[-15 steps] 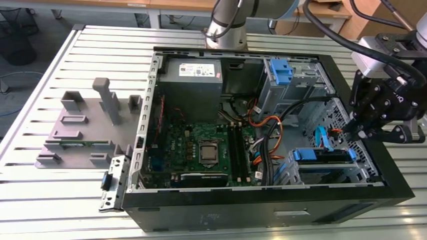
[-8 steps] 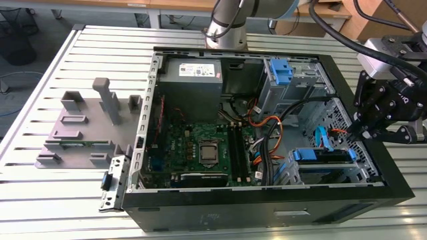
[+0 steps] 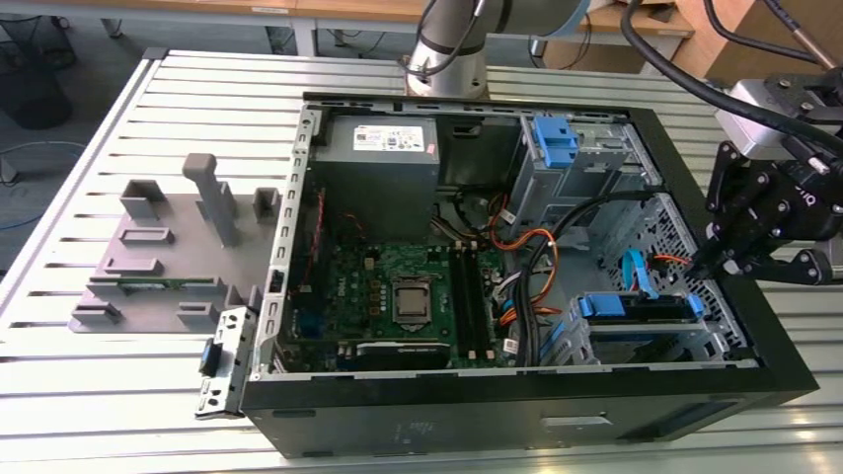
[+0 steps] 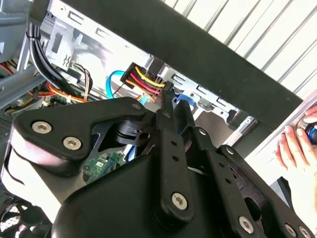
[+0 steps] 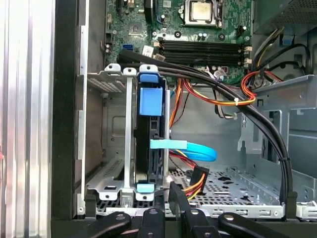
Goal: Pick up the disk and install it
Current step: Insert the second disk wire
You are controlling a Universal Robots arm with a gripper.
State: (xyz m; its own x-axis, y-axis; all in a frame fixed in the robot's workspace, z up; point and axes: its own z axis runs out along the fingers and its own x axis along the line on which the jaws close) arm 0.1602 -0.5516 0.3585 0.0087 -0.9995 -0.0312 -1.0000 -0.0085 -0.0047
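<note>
Black gripper (image 5: 166, 206) fingers, slightly apart and holding nothing, hover low in the first wrist view just below the disk (image 5: 150, 144), which sits upright in its metal bay (image 5: 116, 144) inside the open computer case (image 3: 527, 405), on a slatted aluminium table (image 3: 106, 395) with a grey fixture (image 3: 172, 257) at the exterior view's left.

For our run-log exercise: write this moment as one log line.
gripper: slightly open, empty, over case edge | disk, silver hard drive in blue plastic carrier: seated in metal drive cage | black computer case: open

Tabletop (image 3: 118, 99): ribbed silver metal slats
Floor (image 3: 53, 148): dark, cables lying on it
Far edge: wooden desk (image 3: 343, 10)
</note>
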